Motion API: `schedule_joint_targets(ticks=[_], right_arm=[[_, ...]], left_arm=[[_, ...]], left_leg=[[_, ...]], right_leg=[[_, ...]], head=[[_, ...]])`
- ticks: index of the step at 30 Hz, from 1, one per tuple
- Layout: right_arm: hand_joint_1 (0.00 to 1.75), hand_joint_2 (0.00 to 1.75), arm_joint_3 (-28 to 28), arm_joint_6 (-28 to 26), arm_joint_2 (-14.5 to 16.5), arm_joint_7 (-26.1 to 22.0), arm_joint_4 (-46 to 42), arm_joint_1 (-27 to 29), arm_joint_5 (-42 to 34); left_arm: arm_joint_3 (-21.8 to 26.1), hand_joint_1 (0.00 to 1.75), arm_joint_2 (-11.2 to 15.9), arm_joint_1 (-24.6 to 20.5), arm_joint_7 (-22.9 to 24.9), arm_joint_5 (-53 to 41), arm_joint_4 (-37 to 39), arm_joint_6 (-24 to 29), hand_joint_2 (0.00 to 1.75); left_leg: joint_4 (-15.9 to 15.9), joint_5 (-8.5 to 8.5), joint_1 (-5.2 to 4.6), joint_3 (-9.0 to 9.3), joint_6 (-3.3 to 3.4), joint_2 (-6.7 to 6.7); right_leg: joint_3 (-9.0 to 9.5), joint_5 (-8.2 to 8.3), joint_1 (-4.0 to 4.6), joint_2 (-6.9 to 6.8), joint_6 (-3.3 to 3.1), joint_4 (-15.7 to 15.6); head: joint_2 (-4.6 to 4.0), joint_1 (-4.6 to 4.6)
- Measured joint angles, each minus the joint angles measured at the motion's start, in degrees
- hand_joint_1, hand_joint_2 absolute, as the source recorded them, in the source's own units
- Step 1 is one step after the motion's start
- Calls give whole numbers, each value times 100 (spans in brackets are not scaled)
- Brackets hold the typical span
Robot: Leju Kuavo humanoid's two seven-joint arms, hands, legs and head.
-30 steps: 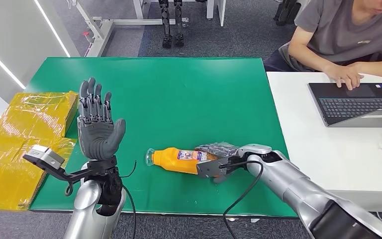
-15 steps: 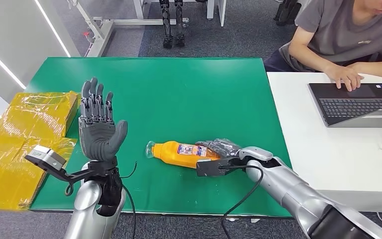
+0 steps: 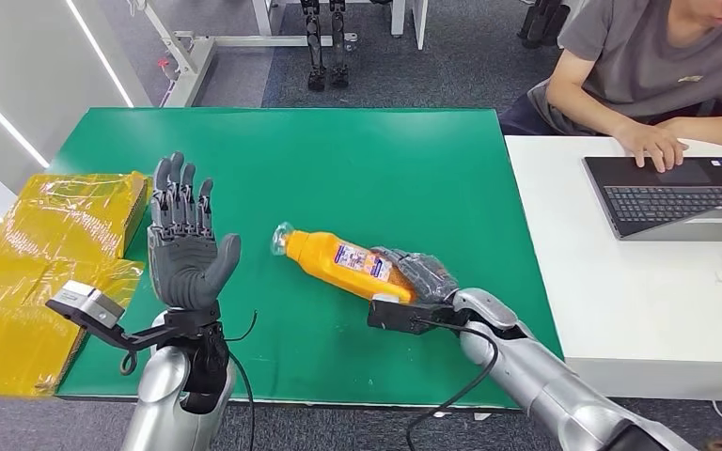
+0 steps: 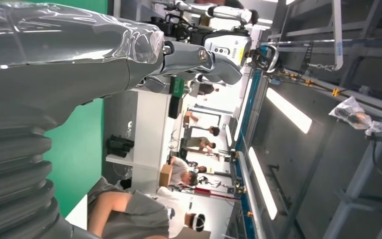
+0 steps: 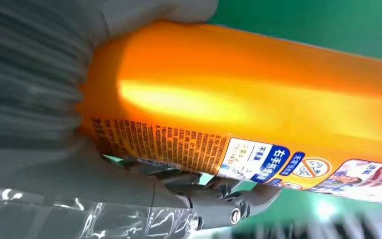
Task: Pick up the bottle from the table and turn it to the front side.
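Observation:
An orange bottle [image 3: 343,263] with a clear cap and a printed label is held over the green table [image 3: 338,169], cap end tilted up toward the far left. My right hand [image 3: 416,276] grips its base end from the right. In the right wrist view the bottle [image 5: 258,99] is seen close, with small print and its blue and white label, and dark fingers [image 5: 219,199] curl under it. My left hand [image 3: 184,235] stands upright over the table's near left part, palm toward me, fingers spread, holding nothing. The left wrist view shows its plastic wrapping [image 4: 79,40].
Yellow wrapped packages [image 3: 38,263] lie on the table's left part. To the right is a white desk [image 3: 620,272] with a laptop [image 3: 677,195], where a seated person [image 3: 658,66] rests a hand on the keyboard.
My right hand has lifted the bottle off the table and swung its cap end up and away. The right forearm rose a little. The left hand stayed put.

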Motion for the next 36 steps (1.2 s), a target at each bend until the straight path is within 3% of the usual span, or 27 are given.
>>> schedule_joint_targets(ticks=[6,15,25,30,36], right_arm=[[175,175,-553,-1260,2,-79,-828,510,229],[175,175,-1440,-2927,237,-1421,-1687,1286,-352],[175,175,-1820,-3035,483,-1782,-1927,1544,-409],[175,175,-2181,-3045,762,-2318,-2188,1789,335],[175,175,-2288,-3047,873,-2374,-2296,1889,568]], left_arm=[[51,0,-3,53,0,21,-43,-35,175],[53,0,-83,52,0,127,9,-58,175],[51,0,-137,51,0,180,81,-107,175],[-77,0,-132,11,0,570,336,-499,175],[-204,0,-121,-32,4,745,527,-720,175]], left_leg=[[0,0,0,-3,0,-4],[-1,-2,0,-5,-1,-2],[-1,-1,0,-5,-1,-2],[-1,-2,0,-6,-2,-2],[-2,-2,0,-7,-2,-2]], right_leg=[[-3,-1,0,-5,0,-1],[-6,-1,0,-2,1,-1],[-7,-1,0,-1,0,0],[-11,-2,0,-1,1,-1],[-11,-3,0,-1,2,-1]], head=[[0,-1],[0,-1],[0,1],[0,-1],[0,0]])
